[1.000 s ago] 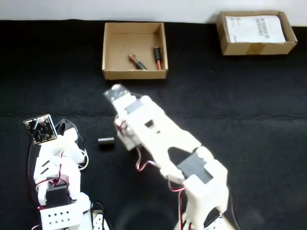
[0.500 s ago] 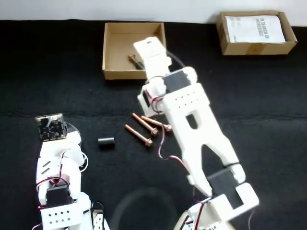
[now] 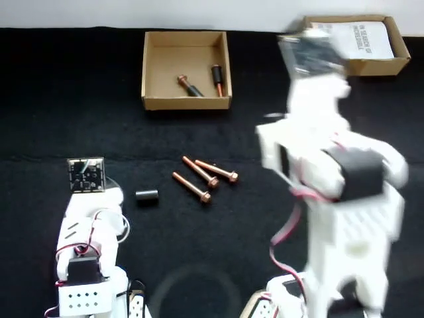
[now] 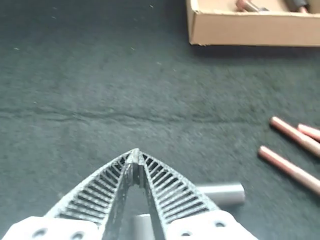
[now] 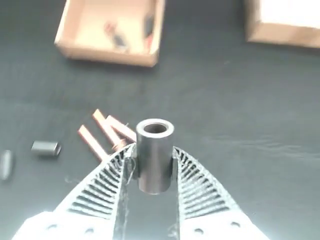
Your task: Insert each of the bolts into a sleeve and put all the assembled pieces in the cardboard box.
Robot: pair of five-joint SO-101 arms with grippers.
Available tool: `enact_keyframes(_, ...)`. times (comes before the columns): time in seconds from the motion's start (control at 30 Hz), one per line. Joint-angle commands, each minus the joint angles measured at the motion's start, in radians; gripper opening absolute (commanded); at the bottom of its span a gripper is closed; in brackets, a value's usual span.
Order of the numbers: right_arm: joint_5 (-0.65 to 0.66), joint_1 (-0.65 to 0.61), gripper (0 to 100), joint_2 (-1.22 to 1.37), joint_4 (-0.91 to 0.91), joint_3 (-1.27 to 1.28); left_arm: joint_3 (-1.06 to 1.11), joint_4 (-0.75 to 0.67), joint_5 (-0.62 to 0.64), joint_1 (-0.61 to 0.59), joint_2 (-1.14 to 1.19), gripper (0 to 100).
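Right gripper (image 5: 153, 149) swings clear of cardboard box (image 3: 187, 103), pinching a sleeve (image 5: 155, 160).
Left gripper (image 4: 135, 152) tips pressed together; three bolts (image 3: 191, 186) await insertion.

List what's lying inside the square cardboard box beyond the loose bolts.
Inside the cardboard box: an angled sleeved bolt and, apart from it, a straighter sleeved bolt. The near wall hides the floor strip right behind it.

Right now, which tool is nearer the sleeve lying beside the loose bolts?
Left. The left tool, shut, hangs right beside that sleeve. The right tool is up and farther off, shut on a second sleeve.
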Motion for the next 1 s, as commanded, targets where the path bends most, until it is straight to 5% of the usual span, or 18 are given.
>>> enact_keyframes(0.0, 0.048, 0.153, 0.8, -0.165, 0.008, 0.025, 0.010, 0.043, -0.009, 0.048, 0.004, 2)
enact_keyframes(0.3, 0.129, 0.799, 0.8, -0.522, -0.311, 0.383, -0.074, 0.255, -0.017, 0.076, 0.004, 2)
enact_keyframes(0.5, 0.181, 1.087, 0.8, -0.812, -0.693, 0.863, -0.114, 0.308, -0.158, 0.076, 0.005, 2)
enact_keyframes(0.73, 0.295, 1.204, 0.8, -1.219, -0.944, 1.325, -0.236, 0.328, -0.238, 0.076, 0.110, 3)
enact_keyframes(0.97, 0.324, 1.210, 0.8, -1.260, -0.952, 1.419, -0.722, 0.376, -0.230, 0.076, 0.684, 6)
